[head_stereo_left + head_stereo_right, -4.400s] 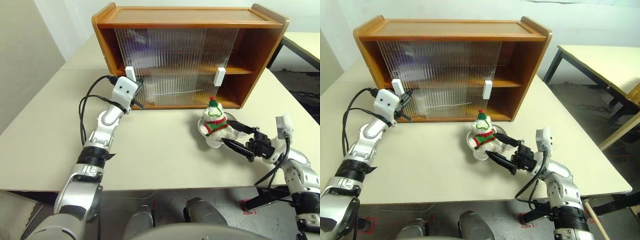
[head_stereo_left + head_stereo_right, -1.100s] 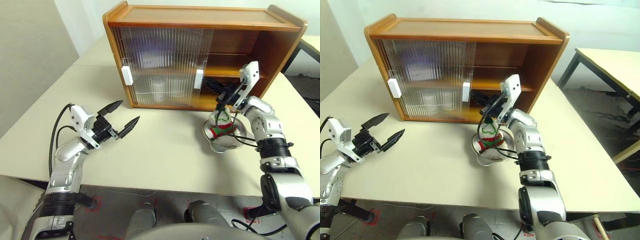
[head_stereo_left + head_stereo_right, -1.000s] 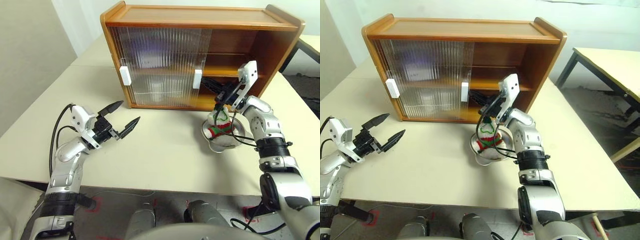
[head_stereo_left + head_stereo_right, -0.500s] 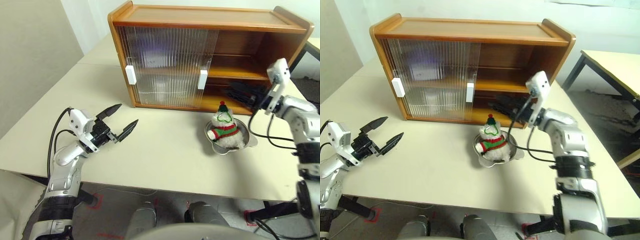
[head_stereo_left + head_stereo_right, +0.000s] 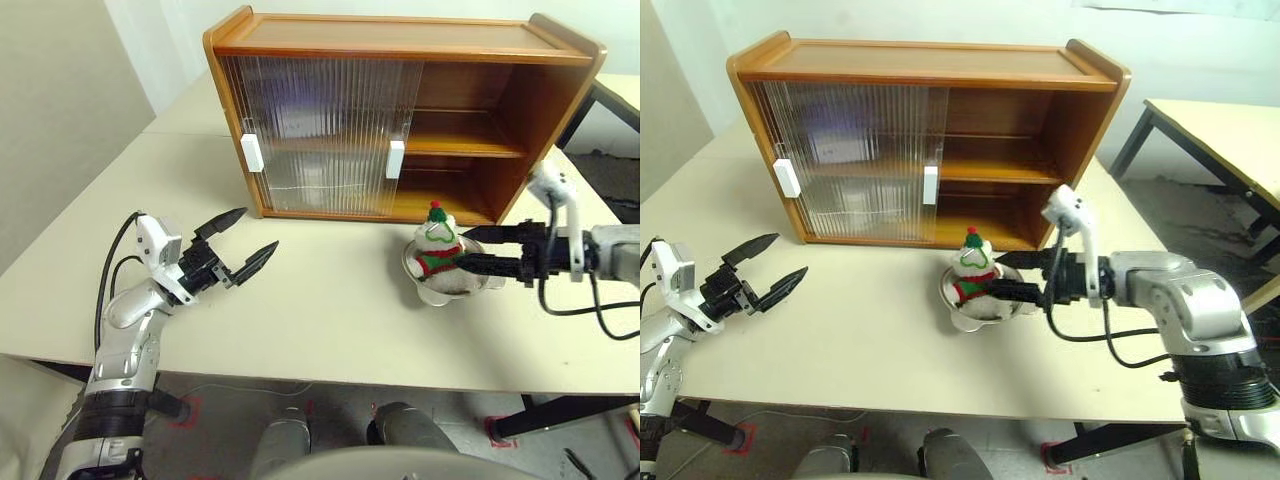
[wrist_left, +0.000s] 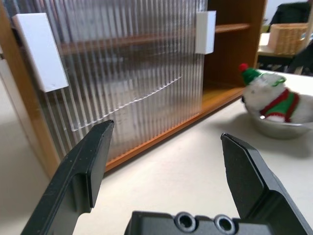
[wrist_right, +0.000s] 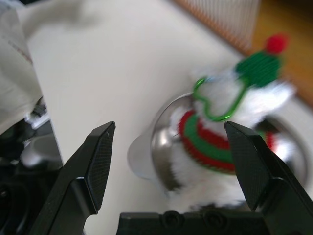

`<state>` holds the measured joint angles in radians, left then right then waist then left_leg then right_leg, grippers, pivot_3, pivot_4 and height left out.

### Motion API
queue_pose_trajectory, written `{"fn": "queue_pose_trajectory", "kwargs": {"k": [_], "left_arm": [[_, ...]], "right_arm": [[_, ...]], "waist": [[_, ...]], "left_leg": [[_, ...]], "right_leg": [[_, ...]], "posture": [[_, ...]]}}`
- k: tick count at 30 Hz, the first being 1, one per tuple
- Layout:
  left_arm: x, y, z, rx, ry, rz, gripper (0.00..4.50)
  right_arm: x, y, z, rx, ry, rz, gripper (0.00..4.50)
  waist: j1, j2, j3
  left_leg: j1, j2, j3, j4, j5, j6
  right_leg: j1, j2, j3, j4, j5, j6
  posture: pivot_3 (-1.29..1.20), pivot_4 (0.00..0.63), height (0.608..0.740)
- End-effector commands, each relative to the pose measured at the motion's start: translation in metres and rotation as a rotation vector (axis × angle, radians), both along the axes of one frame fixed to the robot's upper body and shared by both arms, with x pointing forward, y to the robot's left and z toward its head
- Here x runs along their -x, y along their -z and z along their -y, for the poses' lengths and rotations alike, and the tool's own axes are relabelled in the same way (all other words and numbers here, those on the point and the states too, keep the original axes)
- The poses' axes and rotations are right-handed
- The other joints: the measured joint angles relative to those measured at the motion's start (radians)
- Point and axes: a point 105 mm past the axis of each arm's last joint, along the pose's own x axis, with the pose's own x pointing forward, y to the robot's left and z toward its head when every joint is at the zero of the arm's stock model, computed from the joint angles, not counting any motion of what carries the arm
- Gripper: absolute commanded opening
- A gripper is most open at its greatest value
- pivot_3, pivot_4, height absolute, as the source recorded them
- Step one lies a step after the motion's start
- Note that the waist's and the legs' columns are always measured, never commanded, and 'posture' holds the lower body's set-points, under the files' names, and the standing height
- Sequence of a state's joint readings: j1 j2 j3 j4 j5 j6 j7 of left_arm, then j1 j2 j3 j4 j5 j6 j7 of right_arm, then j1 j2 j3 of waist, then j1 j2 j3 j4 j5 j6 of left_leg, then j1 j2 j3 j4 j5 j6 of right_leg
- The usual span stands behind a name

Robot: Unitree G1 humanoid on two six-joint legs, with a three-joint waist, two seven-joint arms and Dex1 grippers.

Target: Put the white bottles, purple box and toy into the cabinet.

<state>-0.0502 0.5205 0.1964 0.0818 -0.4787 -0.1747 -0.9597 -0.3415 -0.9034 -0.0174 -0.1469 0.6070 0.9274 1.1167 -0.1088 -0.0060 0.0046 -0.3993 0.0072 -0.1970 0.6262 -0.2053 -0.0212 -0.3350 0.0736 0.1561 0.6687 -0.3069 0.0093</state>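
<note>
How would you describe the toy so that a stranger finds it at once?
Start at the wide wooden cabinet on the table. In front of its open right half stands a shiny steel dish, and the toy sits in it. It is white plush with a red-and-green scarf and a red pompom.

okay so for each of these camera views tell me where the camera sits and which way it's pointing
Left eye and right eye views: on the head, looking forward and down at the table, cabinet and both arms.
Left wrist view: along the open left gripper toward the cabinet's sliding doors.
Right wrist view: along the open right gripper at the toy sitting in the steel dish.
Shared: toy and dish appear in all views.
</note>
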Motion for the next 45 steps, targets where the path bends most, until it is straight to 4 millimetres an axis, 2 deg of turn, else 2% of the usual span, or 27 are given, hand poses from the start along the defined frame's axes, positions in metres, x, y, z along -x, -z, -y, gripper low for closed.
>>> {"fn": "queue_pose_trajectory", "kwargs": {"k": [1, 7, 15, 23, 27, 34, 37, 43, 45], "left_arm": [[0.013, -0.003, 0.011, 0.054, 0.119, -0.085, 4.5], [0.029, -0.01, 0.017, 0.053, 0.249, -0.177, 4.5], [0.025, -0.024, 0.027, 0.016, 0.299, -0.105, 4.5], [0.023, -0.019, 0.03, 0.027, 0.285, -0.077, 4.5], [0.023, -0.015, 0.029, 0.038, 0.274, -0.067, 4.5], [0.025, -0.007, 0.026, 0.031, 0.265, -0.068, 4.5], [0.025, -0.004, 0.024, 0.025, 0.261, -0.07, 4.5], [0.024, 0.0, 0.02, 0.019, 0.257, -0.068, 4.5], [0.024, 0.0, 0.02, 0.018, 0.257, -0.067, 4.5]], "right_arm": [[-0.001, 0.006, -0.002, 0.053, 0.012, -0.024, 4.48], [-0.01, 0.014, 0.006, 0.116, 0.085, -0.034, 4.48], [-0.017, 0.021, 0.017, 0.168, 0.178, -0.044, 4.48], [-0.014, 0.033, 0.007, 0.16, 0.173, -0.076, 4.48], [-0.024, 0.038, -0.009, 0.106, 0.198, -0.05, 4.48], [-0.032, 0.047, -0.013, 0.117, 0.209, -0.033, 4.48], [-0.039, 0.048, -0.008, 0.126, 0.23, -0.008, 3.86], [-0.038, 0.038, -0.008, 0.075, 0.208, -0.019, 1.61], [-0.037, 0.03, -0.007, 0.036, 0.204, -0.021, 0.99]], "waist": [[0.001, 0.0, 0.0], [0.005, 0.0, 0.0], [0.015, 0.0, 0.0], [0.013, 0.001, -0.001], [0.012, 0.001, -0.001], [0.012, 0.001, -0.001], [0.012, 0.001, -0.002], [0.013, 0.001, -0.002], [0.014, 0.001, -0.002]], "left_leg": [[0.0, 0.0, 0.0, 0.0, 0.0, 0.0], [-0.004, 0.001, -0.001, -0.002, -0.001, 0.0], [-0.004, 0.002, -0.003, -0.002, -0.001, 0.0], [-0.004, 0.002, -0.002, -0.002, -0.002, 0.0], [-0.004, 0.002, -0.002, -0.002, -0.002, 0.001], [-0.003, 0.003, -0.003, -0.001, -0.002, 0.001], [-0.003, 0.004, -0.004, -0.001, -0.002, 0.001], [-0.004, 0.005, -0.004, -0.002, -0.002, 0.0], [-0.004, 0.005, -0.004, -0.002, -0.002, 0.001]], "right_leg": [[0.0, 0.0, 0.0, 0.0, 0.0, 0.0], [-0.004, 0.0, 0.0, 0.0, -0.001, -0.001], [-0.005, -0.001, -0.001, 0.0, -0.001, -0.002], [-0.005, 0.0, -0.001, 0.0, -0.001, -0.001], [-0.005, 0.0, -0.001, 0.001, -0.001, -0.001], [-0.005, 0.0, -0.001, 0.001, 0.0, -0.001], [-0.005, -0.001, -0.001, 0.001, 0.001, -0.002], [-0.005, -0.001, -0.001, 0.001, 0.001, -0.003], [-0.005, -0.001, -0.001, 0.001, 0.001, -0.004]], "posture": [[-0.18, 0.0, 0.74], [-0.18, 0.0, 0.74], [-0.18, 0.0, 0.74], [-0.18, 0.0, 0.74], [-0.18, 0.0, 0.74], [-0.17, 0.0, 0.74], [-0.17, 0.0, 0.74], [-0.17, 0.0, 0.74], [-0.17, 0.0, 0.74]]}}
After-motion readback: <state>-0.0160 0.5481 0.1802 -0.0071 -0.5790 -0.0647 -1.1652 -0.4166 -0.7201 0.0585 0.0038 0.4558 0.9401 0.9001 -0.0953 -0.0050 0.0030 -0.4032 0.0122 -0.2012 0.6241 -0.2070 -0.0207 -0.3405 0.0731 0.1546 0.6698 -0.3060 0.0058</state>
